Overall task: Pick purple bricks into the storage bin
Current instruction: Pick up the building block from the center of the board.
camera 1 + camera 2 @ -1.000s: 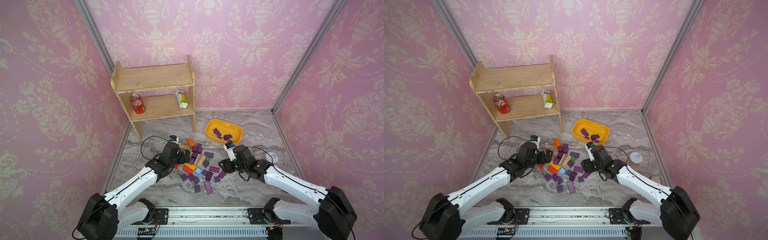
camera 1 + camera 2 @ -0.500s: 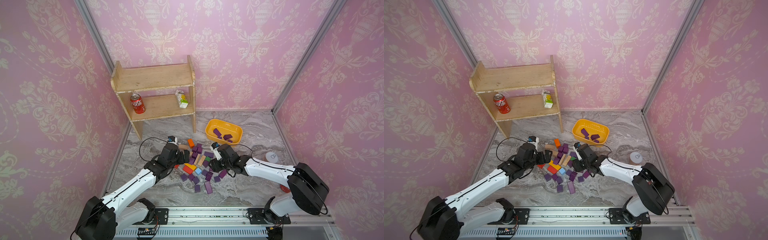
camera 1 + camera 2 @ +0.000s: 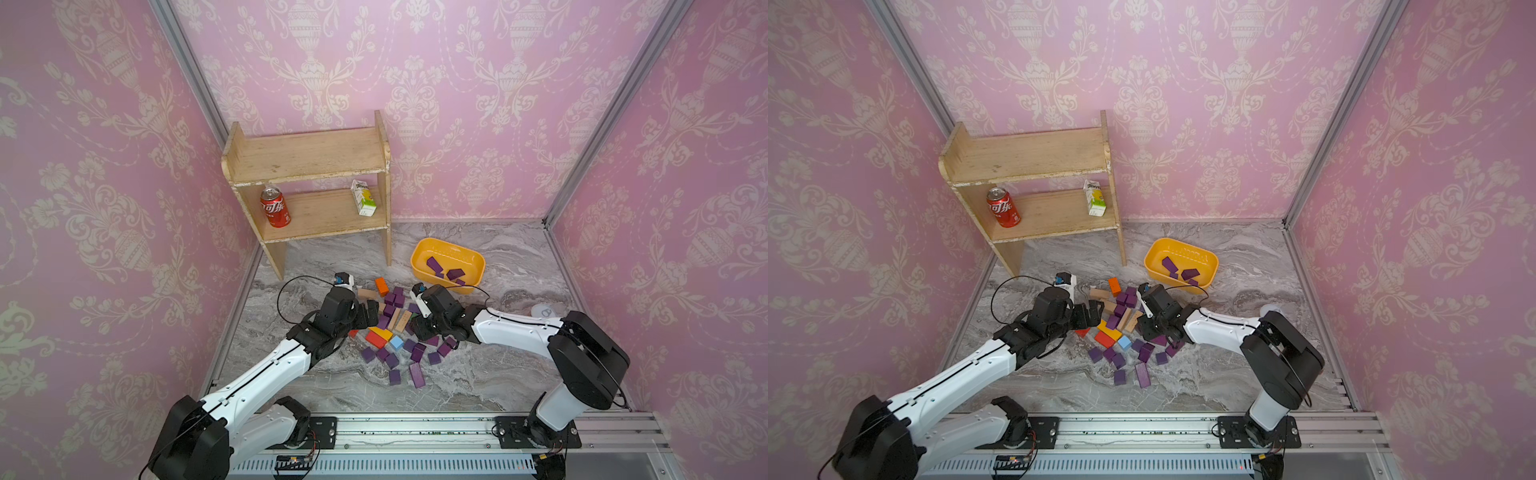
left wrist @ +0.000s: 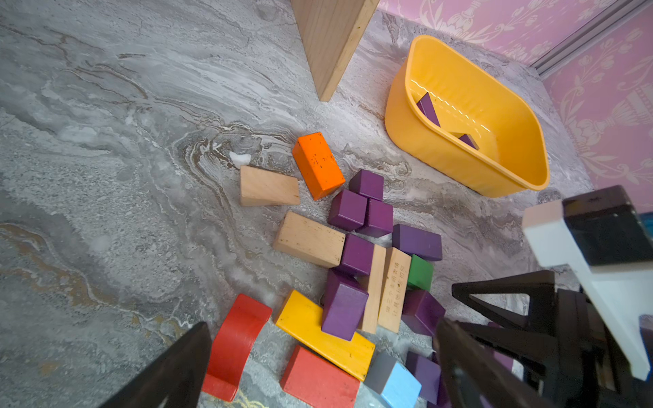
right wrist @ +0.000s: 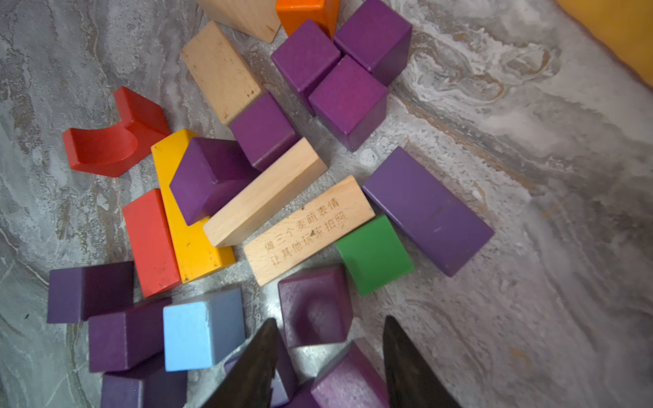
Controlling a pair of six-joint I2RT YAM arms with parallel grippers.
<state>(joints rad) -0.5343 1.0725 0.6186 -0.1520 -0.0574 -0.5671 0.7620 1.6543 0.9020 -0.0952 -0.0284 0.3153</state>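
Compared with one second earlier, the right claw (image 3: 420,329) has shifted from the outer edge of the block pile toward its middle, and the right arm's upper link now stands raised above its base. The left claw (image 3: 371,312) holds the same station at the opposite side of the pile, and the count in the bin is unchanged. The purple bricks (image 3: 417,374) lie scattered on the marble counter (image 3: 498,374), mixed with an orange block (image 3: 381,286), a light-blue block (image 3: 395,343), a green block (image 5: 374,254) and plain wooden bars. In the right wrist view, one purple brick (image 5: 348,383) sits between the right claw's two fingers, and a second purple brick (image 5: 314,305) lies just beyond the fingertips. The fingers stand apart; whether they already press on the brick between them cannot be told. The left claw is spread wide and carries nothing, with purple bricks on the counter just ahead of it. The storage bin (image 3: 420,266) rests on the counter near the right claw, beyond the pile and apart from it, and contains at least three purple bricks. The wooden shelf (image 3: 307,153) behind the pile carries a red can (image 3: 275,206) and a small carton (image 3: 363,198) on its lower tier.
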